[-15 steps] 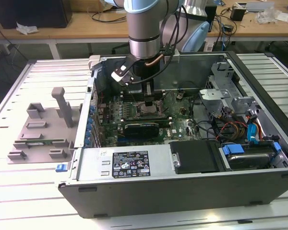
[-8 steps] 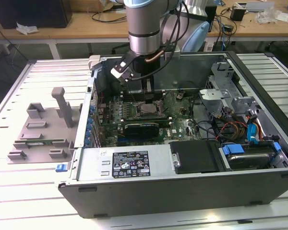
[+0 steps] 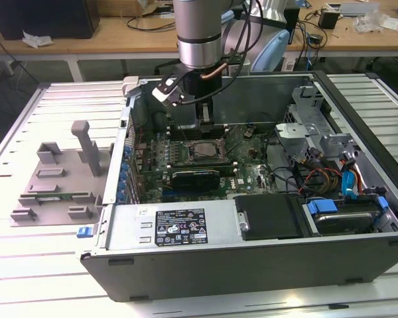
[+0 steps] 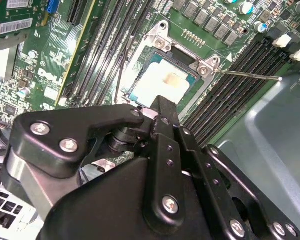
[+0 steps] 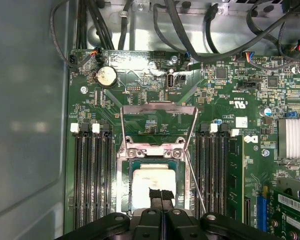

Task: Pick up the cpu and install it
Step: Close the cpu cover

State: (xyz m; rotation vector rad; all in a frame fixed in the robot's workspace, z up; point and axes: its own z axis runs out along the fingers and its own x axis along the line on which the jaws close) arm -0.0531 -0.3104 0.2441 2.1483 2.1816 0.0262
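Note:
The cpu (image 5: 151, 182) lies flat in the metal-framed socket (image 5: 124, 152) on the green motherboard, its pale silvery top (image 4: 160, 82) facing up. The socket's load plate (image 5: 159, 107) is swung open and its thin lever (image 4: 250, 75) sticks out to the side. My gripper (image 5: 160, 194) hangs just over the cpu's near edge, its two black fingertips (image 5: 155, 193) pressed together with nothing between them. In the exterior view the gripper (image 3: 205, 126) stands inside the open computer case, right above the socket (image 3: 202, 151).
Memory slots (image 5: 92, 175) flank the socket on both sides. A long black expansion card (image 3: 196, 177) lies just in front of it. The case wall (image 3: 272, 99), cables (image 3: 318, 175) and a drive bay (image 3: 341, 215) crowd the exterior view's right. A grey plastic fixture (image 3: 56, 175) sits on the table.

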